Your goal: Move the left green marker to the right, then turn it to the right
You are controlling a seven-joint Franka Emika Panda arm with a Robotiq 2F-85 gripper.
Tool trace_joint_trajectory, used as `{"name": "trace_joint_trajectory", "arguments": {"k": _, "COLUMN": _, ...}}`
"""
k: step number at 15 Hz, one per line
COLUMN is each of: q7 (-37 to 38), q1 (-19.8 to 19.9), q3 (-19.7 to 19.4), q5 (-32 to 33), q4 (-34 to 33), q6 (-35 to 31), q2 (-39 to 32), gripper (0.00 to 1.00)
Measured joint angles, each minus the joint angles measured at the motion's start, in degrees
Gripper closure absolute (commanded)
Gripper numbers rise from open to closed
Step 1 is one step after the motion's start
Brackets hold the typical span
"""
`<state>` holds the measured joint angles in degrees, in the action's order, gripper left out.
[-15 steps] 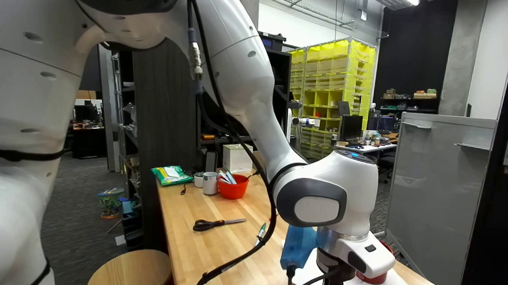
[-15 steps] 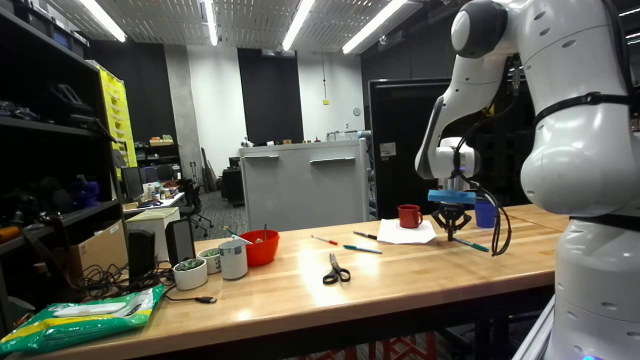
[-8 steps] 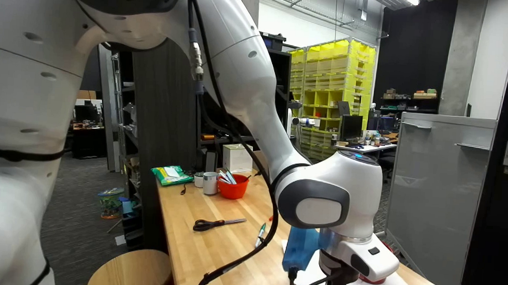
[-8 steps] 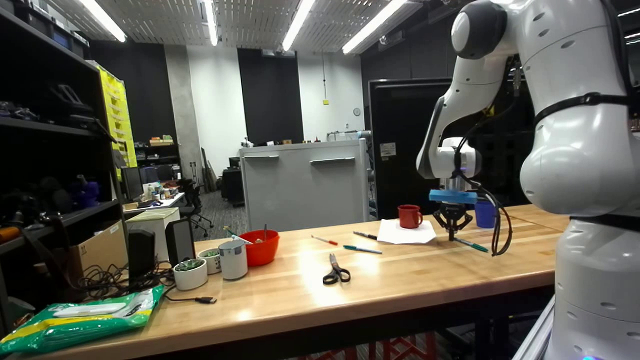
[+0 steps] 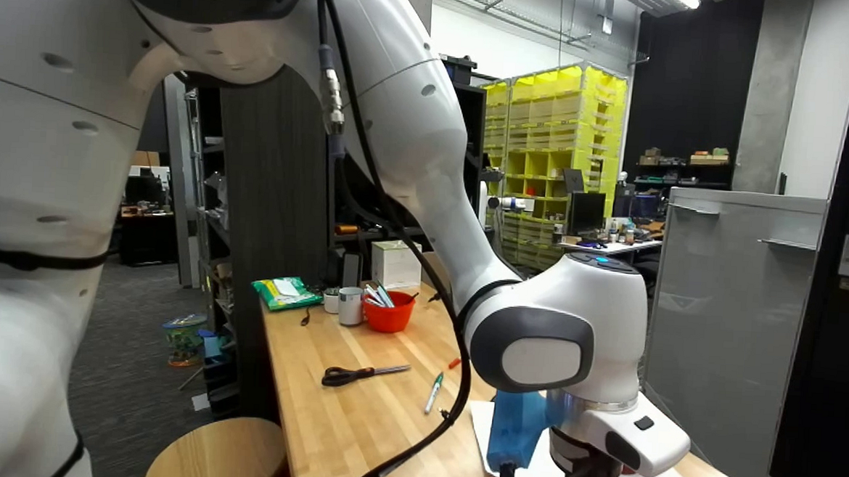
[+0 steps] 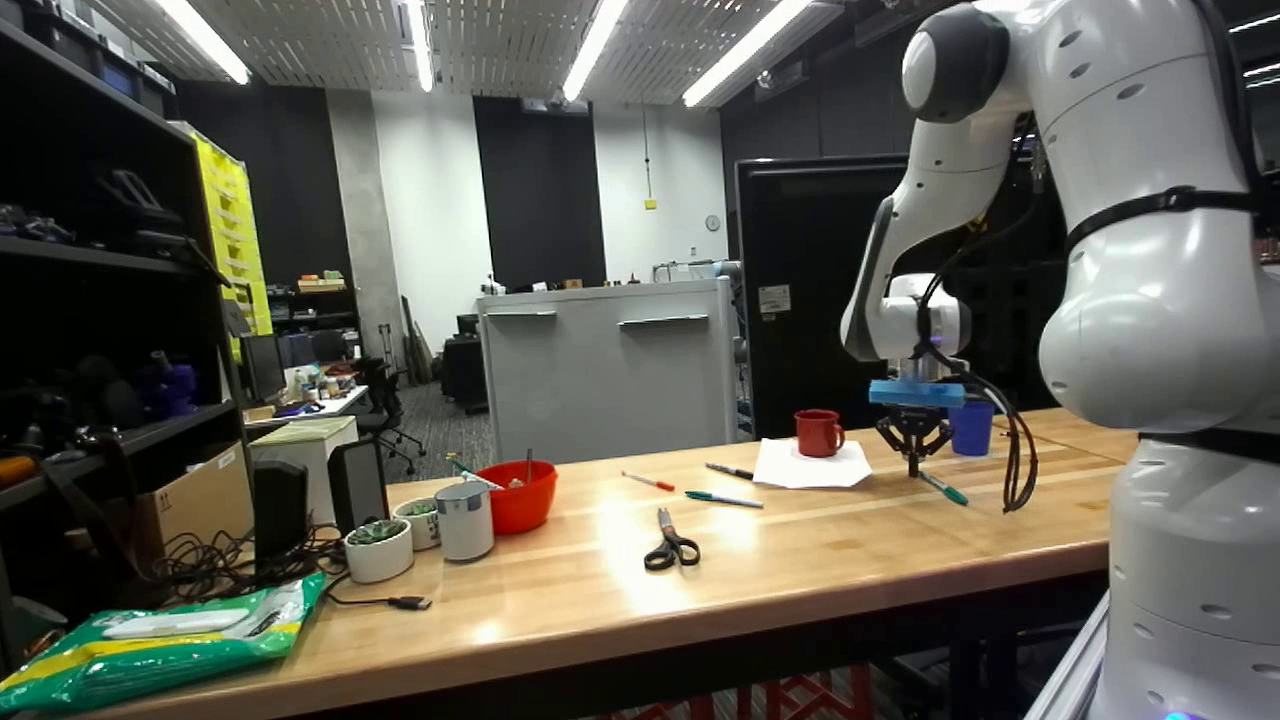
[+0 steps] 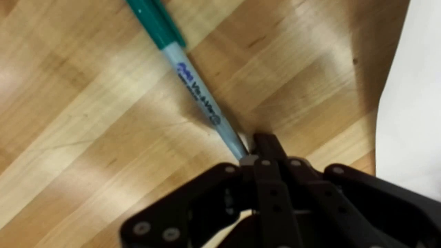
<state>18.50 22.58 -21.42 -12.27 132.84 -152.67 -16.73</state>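
Observation:
A green-capped marker [image 6: 945, 488] lies on the table beside my gripper [image 6: 913, 470] in an exterior view. In the wrist view the marker [image 7: 200, 91] runs diagonally, green cap at the top and grey barrel toward the jaws. My gripper [image 7: 267, 137] is shut with its fingers together and nothing visible between them. The barrel's end is close beside the left side of the fingertips, its tip partly hidden by the jaws; I cannot tell if they touch. Another green-capped marker [image 6: 724, 498] lies farther left, also in an exterior view [image 5: 434, 393].
White paper [image 6: 790, 470] bears a red mug [image 6: 820, 433]; the paper's edge [image 7: 410, 113] is right of the jaws. A blue cup [image 6: 970, 430] stands behind the gripper. A black marker [image 6: 730, 470], red marker [image 6: 650, 481] and scissors [image 6: 672, 548] lie on the table.
My gripper has moved slightly to the right in both exterior views. The marker beside it has swivelled, its barrel end shifting right and the cap end staying nearly in place.

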Motion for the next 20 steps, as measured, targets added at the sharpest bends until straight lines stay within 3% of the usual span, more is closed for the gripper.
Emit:
{"name": "trace_joint_trajectory", "arguments": {"k": 10, "q7": 3.69, "q1": -5.61, "q3": -7.19, "q5": 12.23, "q4": 2.26, "q6": -8.96, "q2": 1.5, "gripper": 1.0}}
{"name": "trace_joint_trajectory", "arguments": {"k": 17, "q7": 3.34, "q1": -8.67, "q3": -10.27, "q5": 23.86, "q4": 11.15, "q6": -7.15, "q2": 15.3, "gripper": 1.0}}
{"name": "trace_joint_trajectory", "arguments": {"k": 18, "q7": 2.71, "q1": -8.76, "q3": -10.17, "q5": 25.47, "q4": 12.63, "q6": -5.93, "q2": 18.18, "gripper": 0.94}}
{"name": "trace_joint_trajectory", "arguments": {"k": 19, "q7": 1.21, "q1": -8.27, "q3": -9.24, "q5": 26.35, "q4": 14.1, "q6": -4.36, "q2": 21.21, "gripper": 0.73}}
{"name": "trace_joint_trajectory", "arguments": {"k": 20, "q7": -0.65, "q1": -7.29, "q3": -7.61, "q5": 26.64, "q4": 15.43, "q6": -2.32, "q2": 24.31, "gripper": 0.69}}
